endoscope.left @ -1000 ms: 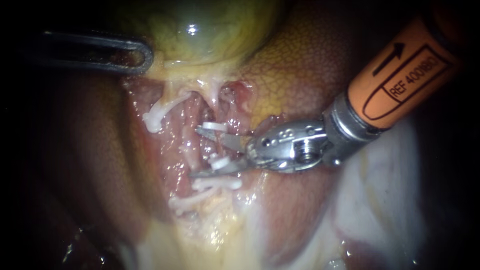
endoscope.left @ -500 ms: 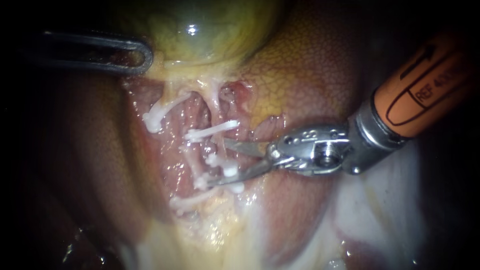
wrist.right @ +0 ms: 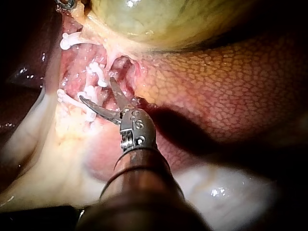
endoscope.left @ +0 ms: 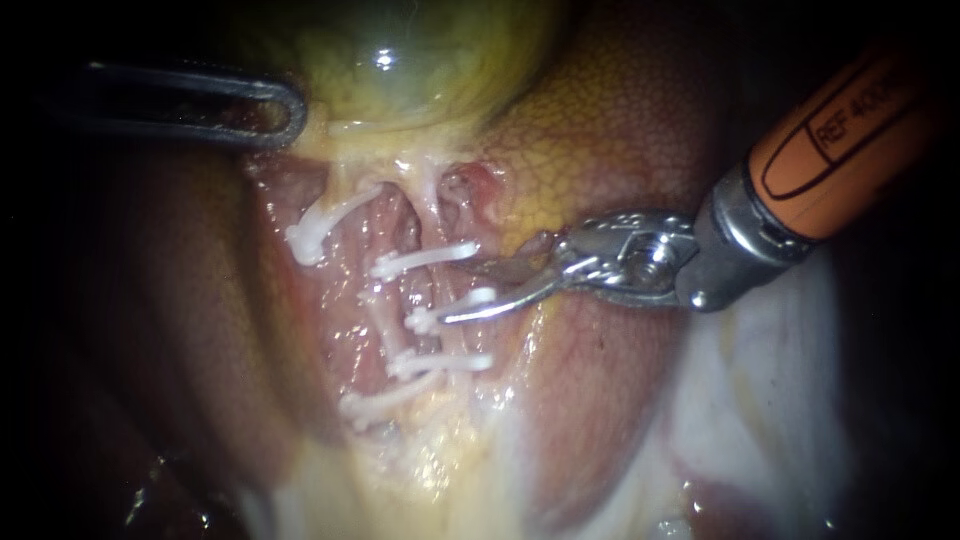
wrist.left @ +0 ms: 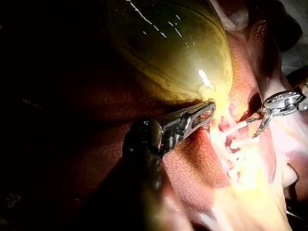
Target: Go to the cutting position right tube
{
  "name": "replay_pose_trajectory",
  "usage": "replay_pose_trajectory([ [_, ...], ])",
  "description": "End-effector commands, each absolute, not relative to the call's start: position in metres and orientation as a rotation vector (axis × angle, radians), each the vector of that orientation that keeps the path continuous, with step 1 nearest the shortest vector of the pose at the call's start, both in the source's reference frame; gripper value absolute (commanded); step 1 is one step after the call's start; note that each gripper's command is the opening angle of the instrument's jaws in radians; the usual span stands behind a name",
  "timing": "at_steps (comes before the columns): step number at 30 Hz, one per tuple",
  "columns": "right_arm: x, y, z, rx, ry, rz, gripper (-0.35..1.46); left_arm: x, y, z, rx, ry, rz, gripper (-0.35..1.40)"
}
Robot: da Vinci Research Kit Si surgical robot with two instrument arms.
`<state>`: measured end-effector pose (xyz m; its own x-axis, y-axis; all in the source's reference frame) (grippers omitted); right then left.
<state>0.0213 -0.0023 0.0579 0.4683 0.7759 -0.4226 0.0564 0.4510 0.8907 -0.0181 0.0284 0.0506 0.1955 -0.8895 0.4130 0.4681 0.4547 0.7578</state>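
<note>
Two instruments, one gallbladder (endoscope.left: 400, 60), liver (endoscope.left: 600, 130) all round.

Clips (endoscope.left: 420, 258): the endoscope view shows five white ones. One sits high toward the left instrument's side, three are stacked down the right tube (endoscope.left: 435, 335), and one lies lowest, angled off below them.

Left instrument (endoscope.left: 295, 110): comes in high, its tip at the pale fold under the gallbladder. Only one looped jaw shows here. The left wrist view gives both jaws of the left instrument (wrist.left: 209, 109), lying close together and pinching that fold at the gallbladder's (wrist.left: 168, 48) lower edge.

Right instrument (endoscope.left: 458, 292): orange shaft, metal wrist, two thin blades. Its jaws are open in a narrow V with nothing gripped. The upper blade reaches the right end of the top stacked clip. The lower blade reaches the middle stacked clip and lies against it. The right tube is just ahead of the blades, between the top and bottom stacked clips.

The right wrist view looks down the right instrument (wrist.right: 96, 89): the spread of the blades is plainest here, with clips ahead of and between them. The clips overlap there, so I cannot get a clean count. The gallbladder (wrist.right: 159, 19) lies beyond.

The left wrist view catches the right instrument (wrist.left: 250, 127) from the far side, blades apart beside the clip cluster. Only some of the clips show there.
</note>
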Motion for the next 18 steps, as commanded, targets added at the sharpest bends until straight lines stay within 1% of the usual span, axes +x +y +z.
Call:
replay_pose_trajectory([
  [1, 0.0211, -0.0021, 0.0577, 1.029, 1.004, 0.551, 1.13, -0.0181, 0.0284, 0.0506, 0.534, -0.955, -1.017, -0.35],
  [4, 0.0208, -0.0016, 0.0572, 1.07, 1.015, 0.568, 1.11, -0.0181, 0.0284, 0.0506, 0.534, -0.955, -1.017, -0.35],
  [13, 0.0221, -0.0019, 0.0574, 1.108, 1.017, 0.57, 1.11, -0.0181, 0.0284, 0.0507, 0.533, -0.955, -1.017, -0.35],
  [18, 0.0229, -0.0025, 0.0578, 1.125, 1.007, 0.574, 1.08, -0.0182, 0.0283, 0.0508, 0.533, -0.955, -1.017, -0.35],
])
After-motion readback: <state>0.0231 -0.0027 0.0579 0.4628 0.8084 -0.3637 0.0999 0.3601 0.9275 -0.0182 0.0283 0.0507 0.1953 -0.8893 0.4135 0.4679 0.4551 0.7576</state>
